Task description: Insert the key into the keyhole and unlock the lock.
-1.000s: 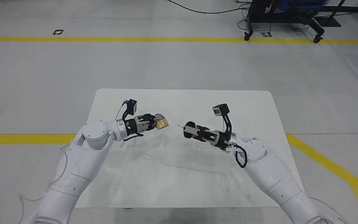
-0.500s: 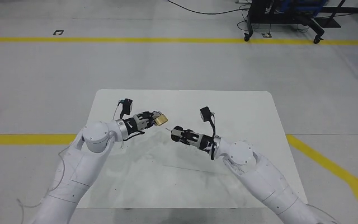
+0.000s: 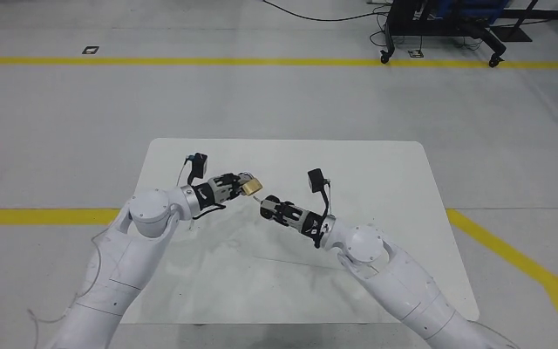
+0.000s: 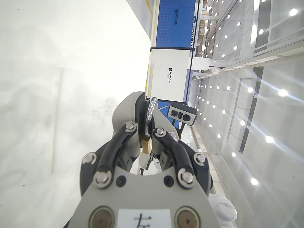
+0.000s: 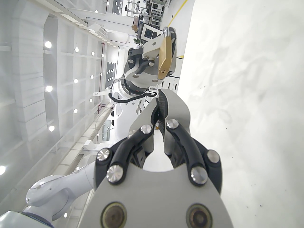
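Observation:
A brass padlock (image 3: 252,186) with a silver shackle hangs above the white table (image 3: 384,166), with my left gripper (image 3: 237,186) shut on it. In the right wrist view the padlock (image 5: 165,56) has its keyhole end turned toward my right gripper (image 5: 159,100). That gripper (image 3: 267,205) is shut on a small key (image 3: 260,200), which points at the lock's underside from a short way off. The key sits edge-on between the pads and is mostly hidden. In the left wrist view the lock's silver shackle sits between my left gripper's fingers (image 4: 129,131).
Both arms meet over the table's middle, left of centre. Yellow floor lines (image 3: 261,61) run behind the table and beside it. A dark wheeled stand (image 3: 445,26) is far back on the right.
My right gripper has travelled left with the key, closing most of the gap to the padlock. The left gripper shifted the lock only slightly.

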{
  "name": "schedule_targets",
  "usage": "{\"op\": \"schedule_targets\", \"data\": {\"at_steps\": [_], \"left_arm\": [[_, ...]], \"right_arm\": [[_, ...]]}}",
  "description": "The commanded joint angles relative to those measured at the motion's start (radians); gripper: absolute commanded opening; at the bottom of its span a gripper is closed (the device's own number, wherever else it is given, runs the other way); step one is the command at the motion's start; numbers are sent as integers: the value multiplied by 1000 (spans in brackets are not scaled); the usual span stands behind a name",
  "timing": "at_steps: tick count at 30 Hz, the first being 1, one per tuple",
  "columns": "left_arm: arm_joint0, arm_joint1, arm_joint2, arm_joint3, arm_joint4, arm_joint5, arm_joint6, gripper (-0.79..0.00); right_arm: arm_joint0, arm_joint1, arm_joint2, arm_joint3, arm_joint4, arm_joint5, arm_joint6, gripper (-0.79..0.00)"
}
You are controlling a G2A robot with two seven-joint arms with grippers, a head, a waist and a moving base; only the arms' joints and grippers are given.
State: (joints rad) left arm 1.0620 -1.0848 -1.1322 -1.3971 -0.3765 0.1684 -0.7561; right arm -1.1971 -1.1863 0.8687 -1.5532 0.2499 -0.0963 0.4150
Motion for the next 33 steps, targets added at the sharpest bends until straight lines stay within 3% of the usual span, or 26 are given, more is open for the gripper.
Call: {"op": "schedule_targets", "data": {"at_steps": [1,33], "left_arm": [[0,-1,3,0,3,2,2,-785],[0,-10,0,4,2,16,-7,-785]], "right_arm": [[2,-3,0,5,-3,-2,-4,-785],[4,-51,-11,20,-124,58,-173,-785]]}}
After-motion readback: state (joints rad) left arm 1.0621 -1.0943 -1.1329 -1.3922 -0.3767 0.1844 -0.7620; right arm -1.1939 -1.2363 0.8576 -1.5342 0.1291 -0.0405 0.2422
